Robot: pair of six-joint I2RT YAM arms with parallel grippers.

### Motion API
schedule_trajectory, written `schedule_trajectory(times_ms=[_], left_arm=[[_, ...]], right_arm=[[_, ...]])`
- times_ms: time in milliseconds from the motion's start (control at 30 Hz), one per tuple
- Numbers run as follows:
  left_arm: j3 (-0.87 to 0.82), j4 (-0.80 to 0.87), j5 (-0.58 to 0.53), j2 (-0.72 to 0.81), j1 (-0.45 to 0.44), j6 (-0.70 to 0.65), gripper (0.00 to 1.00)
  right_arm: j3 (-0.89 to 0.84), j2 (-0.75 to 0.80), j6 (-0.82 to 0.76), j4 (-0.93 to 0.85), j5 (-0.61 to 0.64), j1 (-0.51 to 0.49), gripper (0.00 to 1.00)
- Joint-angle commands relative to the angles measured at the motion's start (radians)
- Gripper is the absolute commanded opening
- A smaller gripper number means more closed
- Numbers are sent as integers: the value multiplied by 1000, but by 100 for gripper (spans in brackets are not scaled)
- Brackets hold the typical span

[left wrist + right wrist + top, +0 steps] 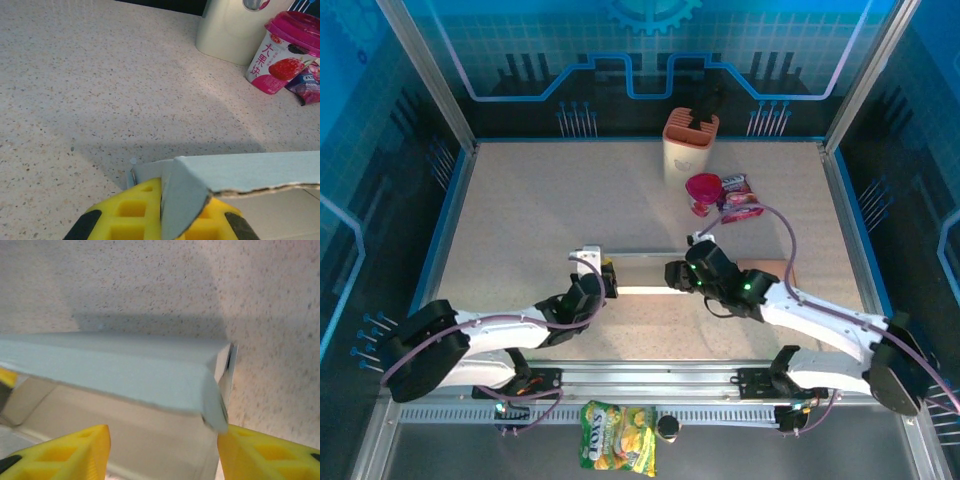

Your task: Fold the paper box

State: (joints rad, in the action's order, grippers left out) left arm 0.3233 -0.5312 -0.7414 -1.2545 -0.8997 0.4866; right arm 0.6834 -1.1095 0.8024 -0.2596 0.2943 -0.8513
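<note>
Risk: left gripper (162,202) clamps the 9 o'clock end of the paper box (640,276); right gripper (162,440) gapes loosely around its 3 o'clock corner, so that unheld wall may flop open.

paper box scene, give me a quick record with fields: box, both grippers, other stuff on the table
paper box: partly folded, lying on the table near its front edge, between the two grippers
left gripper: shut on a flap at the box's left end
right gripper: open, straddling a folded corner of the box
far side: beige holder, pink cup, snack packet, all apart from the box
</note>
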Motion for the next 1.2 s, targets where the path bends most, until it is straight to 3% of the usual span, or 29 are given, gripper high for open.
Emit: schedule_trajectory(times_ms=[0,200,367,533,800,900,1167], left_arm=[[-1,17,-87,-35,-33,45,0],[4,24,-161,-67,-80,85,0],[4,39,-205,-73,-112,116,0],[7,57,-233,-77,-135,135,0],[5,72,-254,-78,-157,159,0],[7,72,-257,-80,-161,161,0],[8,67,-269,-97,-175,170,0]], right_arm=[[-47,76,130,-87,-83,-10,60],[-86,219,309,-99,-110,-30,60],[-122,310,563,27,48,-137,60],[-121,220,750,218,139,-175,61],[-34,17,859,350,115,-147,58],[-35,-34,889,396,71,-114,53],[-46,-85,940,408,23,-87,29]])
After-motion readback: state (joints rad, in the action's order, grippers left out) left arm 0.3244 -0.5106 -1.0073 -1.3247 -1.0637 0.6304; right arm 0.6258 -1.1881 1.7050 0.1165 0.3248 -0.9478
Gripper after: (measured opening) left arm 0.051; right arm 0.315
